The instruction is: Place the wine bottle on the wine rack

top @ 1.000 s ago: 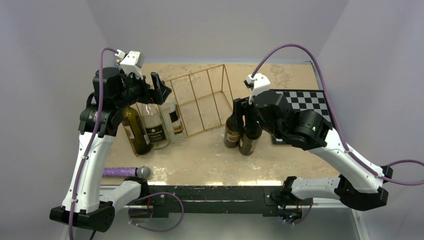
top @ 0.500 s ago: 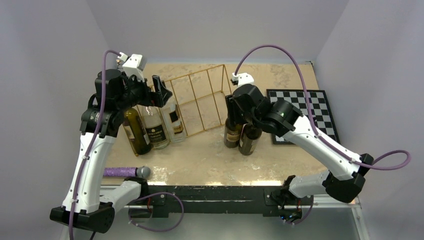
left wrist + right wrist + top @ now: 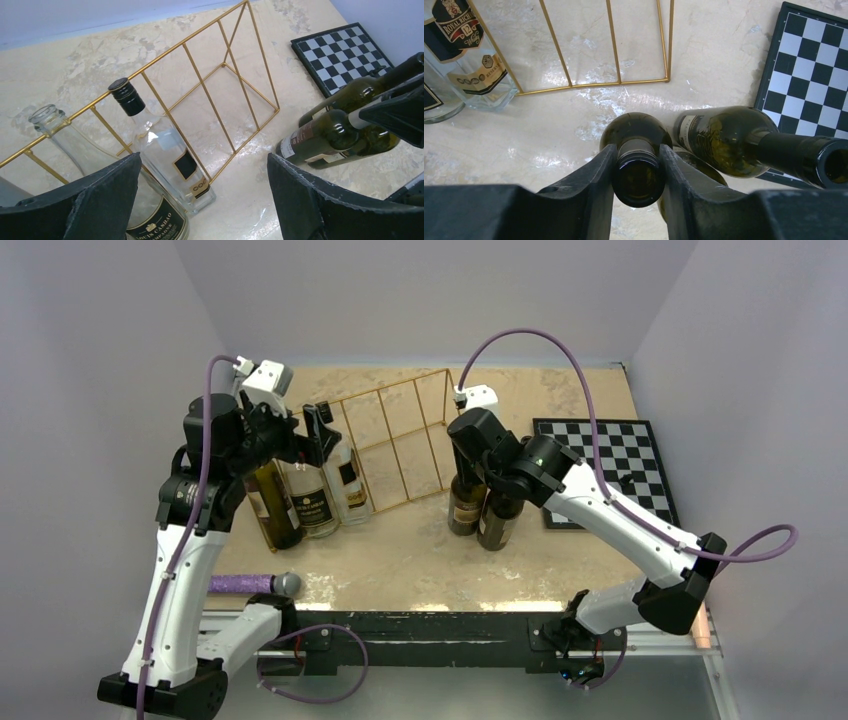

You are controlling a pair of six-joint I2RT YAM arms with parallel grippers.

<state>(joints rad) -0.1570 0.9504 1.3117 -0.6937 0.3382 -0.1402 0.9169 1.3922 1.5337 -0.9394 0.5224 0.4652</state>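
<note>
A dark green wine bottle (image 3: 464, 508) stands upright right of the gold wire wine rack (image 3: 400, 440). My right gripper (image 3: 463, 452) is shut on its neck from above. In the right wrist view both fingers press the neck of that wine bottle (image 3: 638, 175) just below the open mouth, inside the right gripper (image 3: 638, 156). Another dark bottle (image 3: 724, 141) stands against it. My left gripper (image 3: 312, 428) hangs open over the rack's left end. In the left wrist view the left gripper (image 3: 203, 160) holds nothing, above the wine rack (image 3: 210, 95).
Three bottles lean in the rack's left end: a dark one (image 3: 272, 502), a clear champagne bottle (image 3: 310, 496) and a clear square one (image 3: 348, 482). A chessboard (image 3: 612, 462) lies at the right. A purple-handled object (image 3: 250, 583) lies at the front left edge.
The right arm came down over the standing bottles and its jaws closed on one bottle's neck. The left arm shifted only slightly and stayed open.
</note>
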